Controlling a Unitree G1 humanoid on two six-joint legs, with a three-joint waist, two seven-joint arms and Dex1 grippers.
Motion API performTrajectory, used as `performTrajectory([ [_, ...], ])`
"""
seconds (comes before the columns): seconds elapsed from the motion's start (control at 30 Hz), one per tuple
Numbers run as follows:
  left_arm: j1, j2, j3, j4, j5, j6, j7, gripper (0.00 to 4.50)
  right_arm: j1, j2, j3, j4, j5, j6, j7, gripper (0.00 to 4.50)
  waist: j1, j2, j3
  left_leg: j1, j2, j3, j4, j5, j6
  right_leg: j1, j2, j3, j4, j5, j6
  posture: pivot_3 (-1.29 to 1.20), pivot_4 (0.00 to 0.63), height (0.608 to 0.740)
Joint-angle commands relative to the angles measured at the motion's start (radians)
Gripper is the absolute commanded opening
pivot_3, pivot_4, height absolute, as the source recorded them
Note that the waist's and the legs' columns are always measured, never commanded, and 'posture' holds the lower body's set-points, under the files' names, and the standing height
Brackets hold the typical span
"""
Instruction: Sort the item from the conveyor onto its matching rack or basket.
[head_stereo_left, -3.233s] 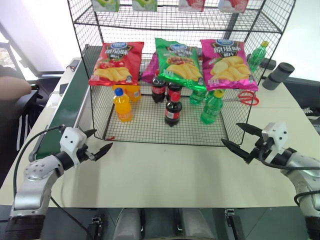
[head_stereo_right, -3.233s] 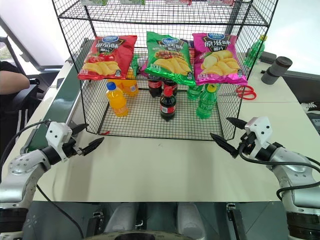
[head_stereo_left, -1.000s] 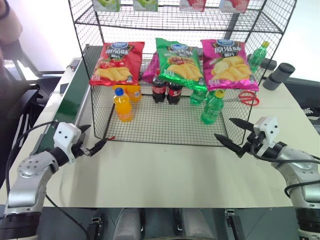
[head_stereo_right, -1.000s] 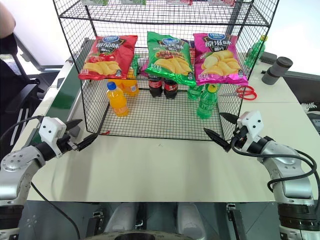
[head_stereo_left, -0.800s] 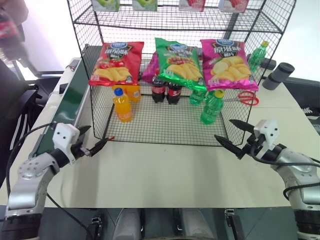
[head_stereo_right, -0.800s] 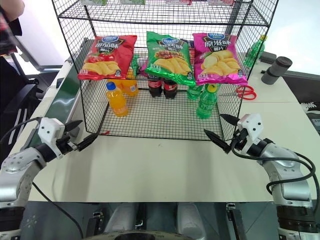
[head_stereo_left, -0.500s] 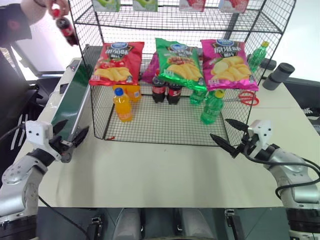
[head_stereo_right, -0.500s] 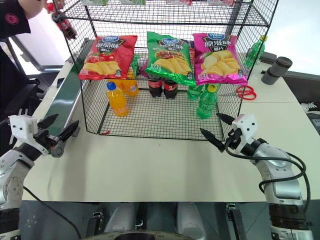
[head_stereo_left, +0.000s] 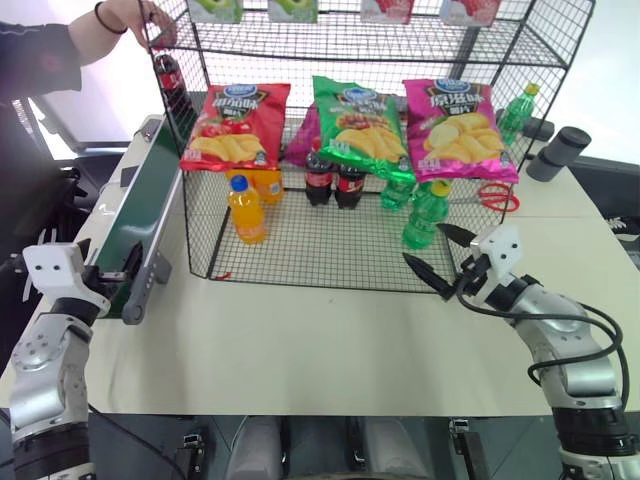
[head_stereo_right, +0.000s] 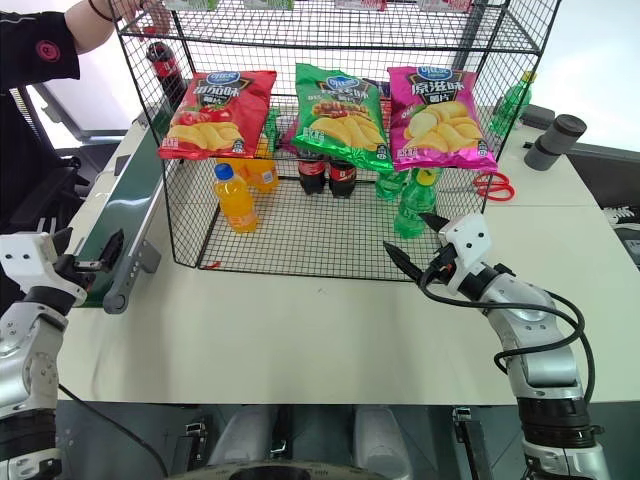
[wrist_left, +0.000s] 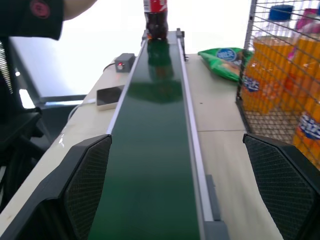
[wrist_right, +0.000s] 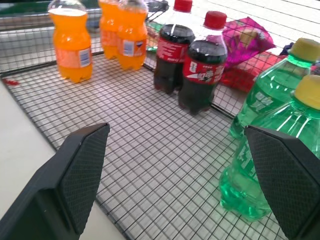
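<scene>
The item, a cola bottle (head_stereo_left: 168, 78) with a red label, stands upright at the far end of the conveyor (head_stereo_left: 140, 215), with a person's hand (head_stereo_left: 140, 15) just above its cap. My left gripper (wrist_left: 180, 192) is open at the belt's near end and points along the belt (wrist_left: 150, 150) toward the bottle (wrist_left: 156, 20). My right gripper (head_stereo_left: 424, 245) is open and empty at the front right of the black wire rack (head_stereo_left: 320, 250), pointing in over its mesh floor (wrist_right: 150, 165). Two more cola bottles (wrist_right: 185, 60) stand inside, at the back.
Orange juice bottles (head_stereo_left: 245, 210) stand at the rack's left and green soda bottles (head_stereo_left: 425, 212) at its right. Chip bags (head_stereo_left: 355, 125) hang across its front. Red scissors (head_stereo_left: 495, 195) and a dark cylinder (head_stereo_left: 558, 152) lie beyond. A phone (wrist_left: 107, 97) lies beside the belt.
My left gripper has swung left off the table to the conveyor's near end. The person has lowered the cola bottle to the belt's far end. My right gripper has crept left toward the rack.
</scene>
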Motion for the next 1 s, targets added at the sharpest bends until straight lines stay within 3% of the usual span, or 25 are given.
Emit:
performTrajectory([
  [0.03,-0.014,-0.002,0.004,0.003,0.019,-0.036,0.017,4.50,0.017,-0.010,0.003,-0.078,0.084,0.064,0.057,4.49,0.000,0.000,0.000,0.000,0.000,0.000,0.000,0.000,0.000,0.000,0.000,0.000,0.000,0.000,0.000,0.00,0.150,0.740],
  [1.0,-0.046,-0.039,-0.020,0.082,0.096,-0.115,0.085,4.50,0.027,0.016,0.067,-0.190,0.103,0.138,0.061,4.49,-0.001,0.000,0.000,0.000,0.000,0.000,0.000,0.000,0.000,0.000,-0.001,0.000,0.000,0.000,0.000,0.00,0.150,0.740],
])
